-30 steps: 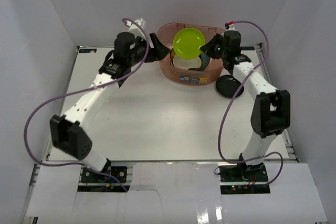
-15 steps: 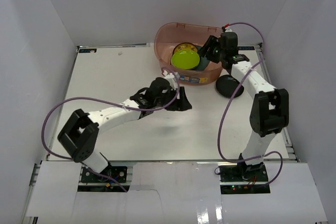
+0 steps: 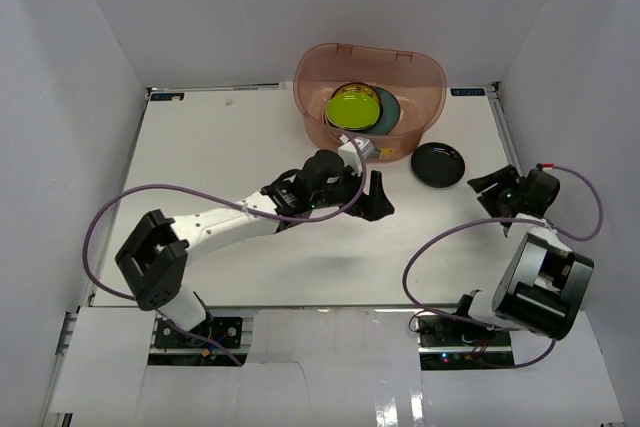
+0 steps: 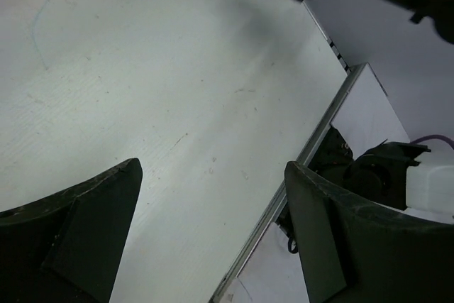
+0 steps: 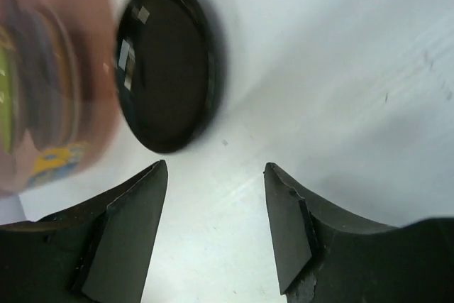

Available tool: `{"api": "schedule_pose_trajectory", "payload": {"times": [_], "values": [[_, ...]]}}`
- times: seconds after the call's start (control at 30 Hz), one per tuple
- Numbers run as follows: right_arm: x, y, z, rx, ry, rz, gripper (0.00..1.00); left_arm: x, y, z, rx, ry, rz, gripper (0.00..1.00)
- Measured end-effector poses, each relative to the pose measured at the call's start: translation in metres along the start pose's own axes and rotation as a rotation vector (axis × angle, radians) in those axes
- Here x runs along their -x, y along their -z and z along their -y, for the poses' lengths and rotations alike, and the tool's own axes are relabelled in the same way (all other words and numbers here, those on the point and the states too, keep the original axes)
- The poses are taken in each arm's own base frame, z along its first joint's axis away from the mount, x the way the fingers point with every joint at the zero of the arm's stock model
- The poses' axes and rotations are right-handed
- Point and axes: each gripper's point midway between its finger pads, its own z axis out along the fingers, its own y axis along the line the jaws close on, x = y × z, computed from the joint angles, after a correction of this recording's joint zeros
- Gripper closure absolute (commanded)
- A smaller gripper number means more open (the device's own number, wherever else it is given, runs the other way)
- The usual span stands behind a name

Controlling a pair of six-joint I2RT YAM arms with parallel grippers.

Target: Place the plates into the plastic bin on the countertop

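Note:
The plastic bin (image 3: 437, 77) stands at the back of the countertop (image 3: 220, 157). Inside it a lime green plate (image 3: 352, 107) lies on top of a stack, with a dark teal plate (image 3: 388, 113) beside it. A glossy black plate (image 3: 438, 164) lies on the countertop just right of the bin, and the right wrist view shows this black plate (image 5: 170, 76) ahead of the fingers. My right gripper (image 3: 478, 187) hovers right of it, open and empty (image 5: 216, 225). My left gripper (image 3: 383, 197) is open over the bare counter below the bin, holding nothing (image 4: 213, 225).
White walls enclose the counter on three sides. The metal edge rail (image 4: 312, 147) and the right arm's base (image 4: 376, 168) show in the left wrist view. Purple cables loop beside both arms. The bin (image 5: 42, 90) appears blurred at the left of the right wrist view.
The right gripper let the lime green plate go into the bin, opened and drew back to the right. The left arm swung from beside the bin down to the counter's middle.

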Motion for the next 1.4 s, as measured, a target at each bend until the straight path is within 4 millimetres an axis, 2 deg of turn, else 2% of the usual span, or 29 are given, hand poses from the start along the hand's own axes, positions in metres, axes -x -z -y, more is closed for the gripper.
{"api": "schedule_pose_trajectory", "payload": {"times": [0.07, 0.13, 0.2, 0.33, 0.37, 0.43, 0.47, 0.53, 0.57, 0.67, 0.73, 0.8, 0.87, 0.97, 1.03, 1.07, 1.1, 1.17, 1.23, 1.27, 1.33, 1.4], "values": [[-0.037, -0.009, 0.021, -0.022, -0.082, -0.114, 0.36, 0.01, 0.02, 0.007, -0.009, -0.047, 0.038, 0.04], [-0.056, -0.018, 0.028, -0.013, -0.146, -0.175, 0.36, 0.019, 0.045, 0.01, 0.007, -0.093, 0.078, 0.02], [-0.061, -0.029, 0.029, 0.013, -0.202, -0.189, 0.36, 0.028, 0.069, 0.011, 0.03, -0.138, 0.123, 0.02], [-0.061, -0.053, 0.015, 0.089, -0.264, -0.181, 0.42, 0.049, 0.113, 0.006, 0.113, -0.232, 0.236, 0.02], [-0.062, -0.061, 0.009, 0.106, -0.268, -0.185, 0.5, 0.053, 0.122, 0.001, 0.147, -0.256, 0.259, 0.02], [-0.066, -0.078, -0.002, 0.12, -0.26, -0.191, 0.59, 0.056, 0.132, -0.009, 0.205, -0.294, 0.279, 0.02], [-0.069, -0.086, -0.007, 0.124, -0.267, -0.196, 0.75, 0.056, 0.135, -0.016, 0.241, -0.312, 0.283, 0.02], [-0.074, -0.095, -0.008, 0.105, -0.282, -0.188, 0.88, 0.052, 0.138, -0.031, 0.306, -0.344, 0.279, 0.02], [-0.076, -0.097, -0.008, 0.094, -0.306, -0.185, 0.92, 0.048, 0.139, -0.039, 0.332, -0.355, 0.273, 0.02], [-0.071, -0.089, -0.002, 0.057, -0.332, -0.13, 0.92, 0.033, 0.146, -0.06, 0.401, -0.383, 0.254, 0.02], [-0.063, -0.065, 0.001, 0.026, -0.323, -0.072, 0.92, 0.03, 0.152, -0.067, 0.435, -0.39, 0.262, 0.02], [-0.038, -0.033, -0.007, 0.031, -0.291, 0.034, 0.92, 0.035, 0.16, -0.071, 0.46, -0.389, 0.29, 0.02], [0.002, -0.001, -0.03, 0.083, -0.229, 0.179, 0.92, 0.044, 0.168, -0.07, 0.473, -0.38, 0.333, 0.02], [0.058, 0.048, -0.092, 0.241, -0.119, 0.352, 0.92, 0.059, 0.182, -0.073, 0.501, -0.349, 0.403, 0.02], [0.085, 0.07, -0.145, 0.352, -0.036, 0.392, 0.92, 0.067, 0.193, -0.075, 0.521, -0.327, 0.446, 0.02], [0.097, 0.079, -0.181, 0.416, 0.018, 0.392, 0.92, 0.072, 0.2, -0.077, 0.533, -0.312, 0.474, 0.02], [0.103, 0.082, -0.209, 0.465, 0.058, 0.384, 0.92, 0.075, 0.206, -0.077, 0.54, -0.302, 0.495, 0.02], [0.102, 0.08, -0.275, 0.582, 0.153, 0.332, 0.92, 0.081, 0.219, -0.079, 0.561, -0.283, 0.54, 0.02], [0.088, 0.063, -0.318, 0.642, 0.218, 0.259, 0.92, 0.085, 0.231, -0.079, 0.577, -0.269, 0.582, 0.02], [0.074, 0.047, -0.336, 0.664, 0.244, 0.203, 0.92, 0.087, 0.236, -0.08, 0.585, -0.263, 0.601, 0.02], [0.044, 0.012, -0.356, 0.665, 0.276, 0.092, 0.92, 0.088, 0.244, -0.081, 0.6, -0.255, 0.627, 0.02], [0.011, -0.03, -0.357, 0.615, 0.294, -0.023, 0.92, 0.087, 0.249, -0.083, 0.613, -0.25, 0.642, 0.02]]}}
